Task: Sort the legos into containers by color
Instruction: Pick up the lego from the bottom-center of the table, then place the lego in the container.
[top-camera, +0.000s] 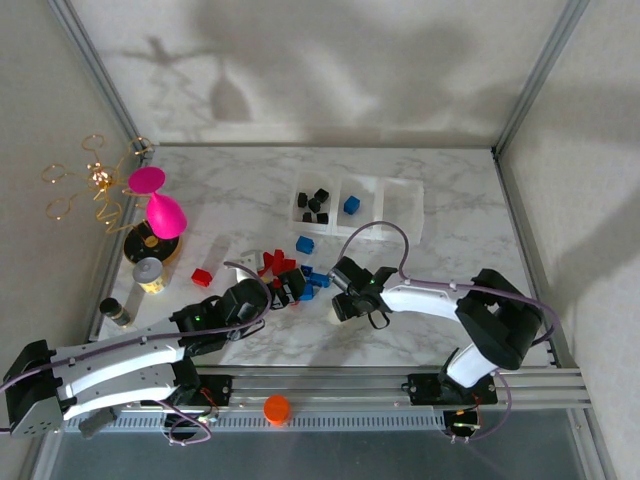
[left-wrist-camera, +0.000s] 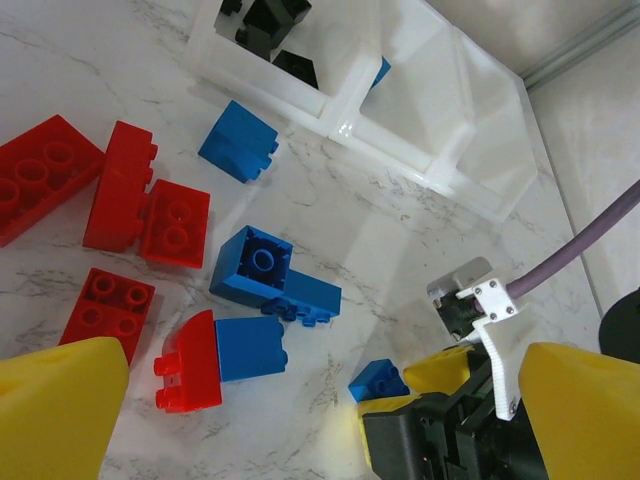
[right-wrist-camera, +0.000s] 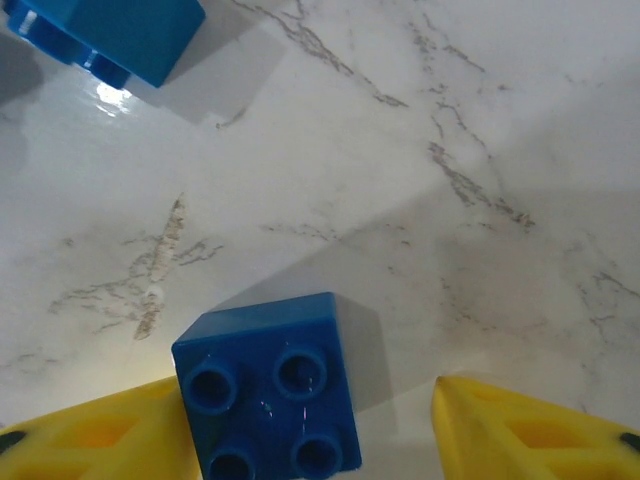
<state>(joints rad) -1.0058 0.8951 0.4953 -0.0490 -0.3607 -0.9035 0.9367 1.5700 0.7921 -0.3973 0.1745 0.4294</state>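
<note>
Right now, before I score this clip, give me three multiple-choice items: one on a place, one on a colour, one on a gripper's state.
1. Which tray holds the black bricks?
A) the left one
B) the middle one
C) the right one

2. What colour is the brick that the right gripper straddles?
A) red
B) blue
C) black

3. How do that gripper's jaws stand?
A) shut on nothing
B) clamped on a lifted brick
C) open around a brick lying on the table

Answers:
1 A: in the top view they lie in the left tray.
2 B: the right wrist view shows a blue brick between the yellow fingers.
3 C: bare table shows between the brick and one finger.
</note>
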